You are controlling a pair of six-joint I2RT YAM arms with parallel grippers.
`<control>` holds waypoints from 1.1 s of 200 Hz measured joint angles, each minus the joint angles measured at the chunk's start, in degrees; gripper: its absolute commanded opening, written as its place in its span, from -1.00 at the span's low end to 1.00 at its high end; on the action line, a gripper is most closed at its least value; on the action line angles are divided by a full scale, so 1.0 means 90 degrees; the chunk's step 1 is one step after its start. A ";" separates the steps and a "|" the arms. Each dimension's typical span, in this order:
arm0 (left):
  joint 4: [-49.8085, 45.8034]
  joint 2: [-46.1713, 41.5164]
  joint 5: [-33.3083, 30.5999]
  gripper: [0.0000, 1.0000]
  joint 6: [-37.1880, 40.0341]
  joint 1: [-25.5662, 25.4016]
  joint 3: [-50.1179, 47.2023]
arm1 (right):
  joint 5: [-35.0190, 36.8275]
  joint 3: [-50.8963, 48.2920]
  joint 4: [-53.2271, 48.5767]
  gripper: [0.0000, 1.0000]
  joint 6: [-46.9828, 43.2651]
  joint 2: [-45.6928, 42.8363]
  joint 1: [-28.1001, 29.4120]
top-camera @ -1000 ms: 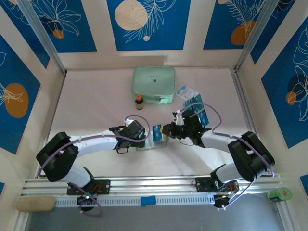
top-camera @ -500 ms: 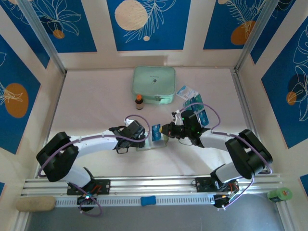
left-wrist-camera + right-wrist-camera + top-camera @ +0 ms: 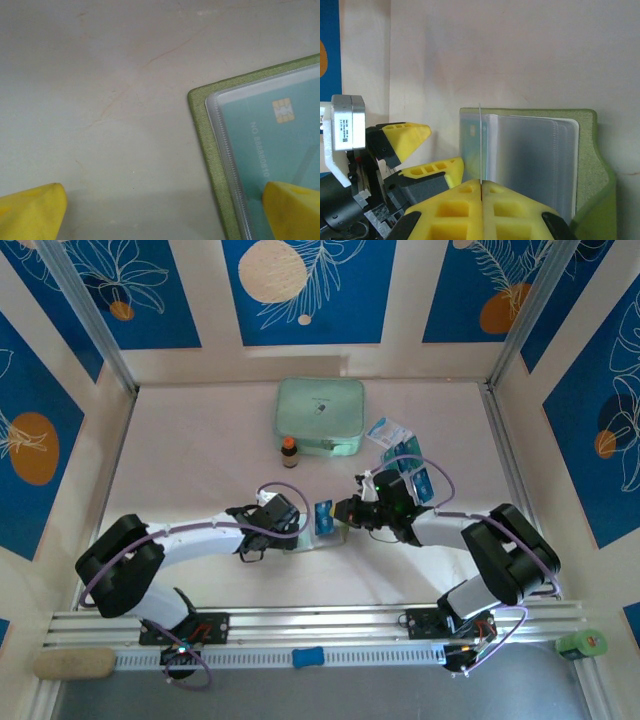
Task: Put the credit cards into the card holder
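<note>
Holding the work steady explains the present arrangement. You see the card holder (image 3: 587, 150) lying open and flat on the counter (image 3: 100, 75) between the two arms, with its clear pockets (image 3: 530, 160) facing up so that a sleeve mouth can be reached from above. Your right end effector (image 3: 481, 186) is clamped together on one credit card (image 3: 324, 516). It grips the card by its near edge and presents it upright and edge-on at the left margin of the pocket stack, an attitude that appears chosen to let the thin edge slide into a sleeve. Your left end effector (image 3: 160, 212) stands fully apart with nothing between its fingers. One finger (image 3: 292, 210) is over the pocket page and the other over bare counter. Treat this as a likely brace against the holder shifting, though contact cannot be confirmed. One teal card (image 3: 270, 145) already sits inside a sleeve. The remaining credit cards (image 3: 418, 478) lie on the counter just beyond the right wrist, near at hand for later picks.
</note>
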 measured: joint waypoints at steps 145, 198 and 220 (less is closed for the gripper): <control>0.0104 -0.0019 -0.0002 0.99 -0.0114 0.0000 -0.0085 | 0.0075 0.0245 0.0508 -1.00 0.0126 0.0780 0.0308; 0.0141 -0.0019 -0.0005 0.99 -0.0114 0.0000 -0.0100 | 0.0070 0.0248 0.0656 -1.00 0.0148 0.1010 0.0350; 0.0148 -0.0019 -0.0005 0.99 -0.0114 0.0000 -0.0102 | 0.0070 0.0248 0.0724 -1.00 0.0148 0.1066 0.0379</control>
